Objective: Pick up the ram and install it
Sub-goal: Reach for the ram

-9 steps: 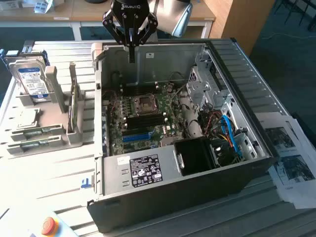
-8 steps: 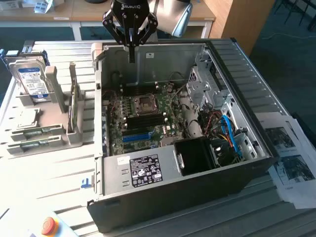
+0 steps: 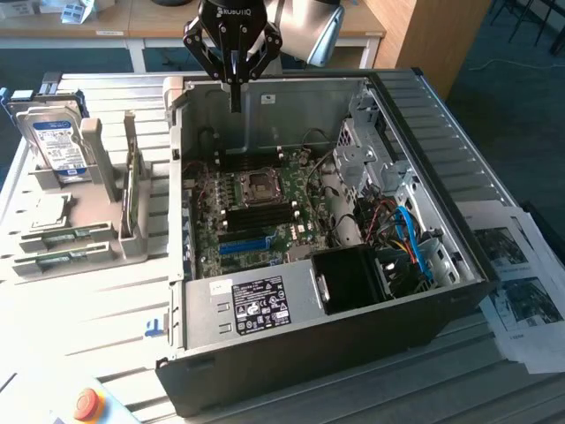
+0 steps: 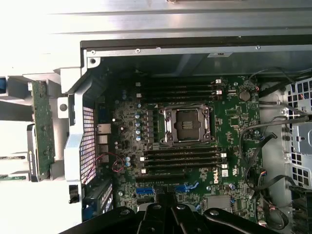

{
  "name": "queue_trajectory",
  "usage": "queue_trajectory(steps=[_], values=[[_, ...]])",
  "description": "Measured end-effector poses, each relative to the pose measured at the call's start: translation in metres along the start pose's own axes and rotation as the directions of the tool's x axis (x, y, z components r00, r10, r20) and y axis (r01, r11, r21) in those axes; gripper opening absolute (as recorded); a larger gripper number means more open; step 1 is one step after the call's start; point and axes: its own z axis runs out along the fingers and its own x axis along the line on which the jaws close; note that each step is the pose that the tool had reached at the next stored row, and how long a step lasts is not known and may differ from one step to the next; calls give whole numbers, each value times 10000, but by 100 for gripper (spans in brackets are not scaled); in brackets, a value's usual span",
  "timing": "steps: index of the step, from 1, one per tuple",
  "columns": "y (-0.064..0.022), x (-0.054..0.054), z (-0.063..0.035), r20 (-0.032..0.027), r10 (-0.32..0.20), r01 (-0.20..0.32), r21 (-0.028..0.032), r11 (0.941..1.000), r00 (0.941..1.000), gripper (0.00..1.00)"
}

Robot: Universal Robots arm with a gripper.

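Right, gripper (image 3: 235,95) is clenched with nothing between its fingers. It hangs above the open PC case (image 3: 291,353), over the case's far wall in the exterior view. From the wrist view the gripper (image 4: 165,212) looks straight down onto the motherboard (image 4: 229,122).

Ram (image 3: 130,199) is not picked up. It stands on edge in a near slot of the grey holder (image 3: 97,238) on the desk (image 3: 88,309), on the exterior view's left and well apart from the gripper. In the wrist view the ram (image 4: 43,127) sits at the far left edge.

Hard drive (image 3: 56,144) with a blue-white label leans in the same holder. 2 ram sticks stand on edge in the holder's near slots.

Motherboard lies flat on the case floor with the CPU socket (image 4: 187,124) near its middle. 2 banks of long dark memory slots (image 4: 183,158) flank the socket.

Blue cables (image 3: 408,231) run along the case's side on the exterior view's right. Printed papers (image 3: 521,291) lie on the desk past that side. Red button (image 3: 86,404) sits at the desk's near edge.
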Motion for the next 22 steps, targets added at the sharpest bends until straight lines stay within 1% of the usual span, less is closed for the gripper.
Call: queue_trajectory(steps=[4, 6, 22], values=[[-1, 12, 1, 2, 2, -2, -1, 10000, 10000, 10], [-3, 34, -1, 0, 0, 0, 0, 10000, 10000, 10], [-22, 297, -7, 0, 0, 0, 0, 10000, 10000, 10]])
